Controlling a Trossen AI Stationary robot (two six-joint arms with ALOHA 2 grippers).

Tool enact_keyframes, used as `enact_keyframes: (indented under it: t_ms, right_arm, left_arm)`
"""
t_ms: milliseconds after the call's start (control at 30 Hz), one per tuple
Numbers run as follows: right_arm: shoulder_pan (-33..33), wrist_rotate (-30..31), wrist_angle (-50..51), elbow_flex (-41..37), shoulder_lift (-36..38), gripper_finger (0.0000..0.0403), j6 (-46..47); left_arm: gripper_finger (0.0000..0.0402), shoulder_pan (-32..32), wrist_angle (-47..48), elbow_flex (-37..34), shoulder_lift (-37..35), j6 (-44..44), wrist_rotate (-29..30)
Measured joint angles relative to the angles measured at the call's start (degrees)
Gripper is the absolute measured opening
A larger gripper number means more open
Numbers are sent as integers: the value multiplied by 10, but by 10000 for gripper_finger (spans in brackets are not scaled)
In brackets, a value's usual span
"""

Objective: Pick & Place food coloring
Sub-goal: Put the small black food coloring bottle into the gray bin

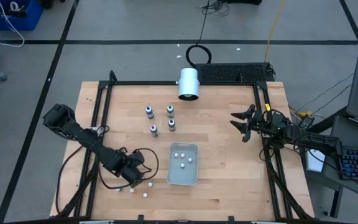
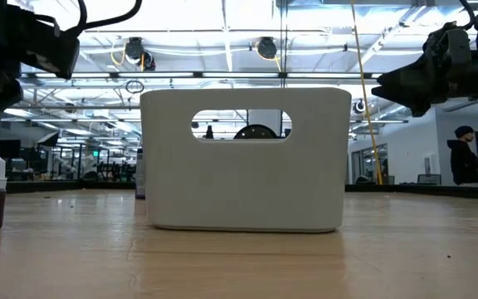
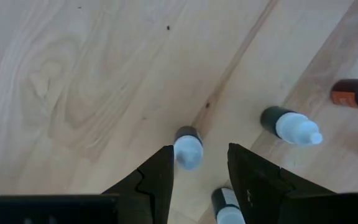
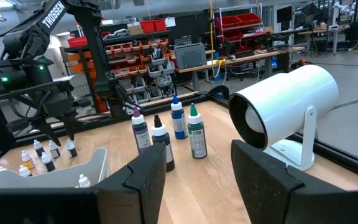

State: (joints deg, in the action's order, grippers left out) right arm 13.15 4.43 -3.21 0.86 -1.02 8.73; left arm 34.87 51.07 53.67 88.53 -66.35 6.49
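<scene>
Left tool [image 3: 199, 155] — open, straddling one small white-capped dark bottle [image 3: 187, 148] on the wooden table [image 3: 73, 74]; I judge it is lined up for pickup. Right tool [image 1: 238, 124] open, parked at the table's edge.

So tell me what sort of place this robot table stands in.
Probably a robotics lab or workshop. The right wrist view shows shelves of red parts bins and workbenches behind the table; the low view shows a high ceiling with strip lights; the high view shows taped floor lines.
</scene>
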Motion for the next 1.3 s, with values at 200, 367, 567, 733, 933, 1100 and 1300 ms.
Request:
enact_keyframes:
  t_ms: [200, 367, 567, 733, 933, 1100, 1300]
  right_arm:
    - [0, 0, 0, 0, 0, 169, 0]
    - [0, 0, 0, 0, 0, 169, 0]
    - [0, 0, 0, 0, 0, 169, 0]
    - [0, 0, 0, 0, 0, 169, 0]
    - [0, 0, 0, 0, 0, 169, 0]
    - [0, 0, 0, 0, 0, 169, 0]
    - [0, 0, 0, 0, 0, 169, 0]
  left_arm:
    - [152, 1, -8, -15, 0, -16, -7]
    - [152, 2, -44, -46, 0, -28, -18]
    - [152, 2, -49, -52, 0, -17, -12]
    - [152, 2, -48, -52, 0, -17, -10]
    - [152, 2, -48, -52, 0, -17, -3]
    - [152, 2, -48, -52, 0, -13, -2]
    - [152, 2, -48, -52, 0, -13, -2]
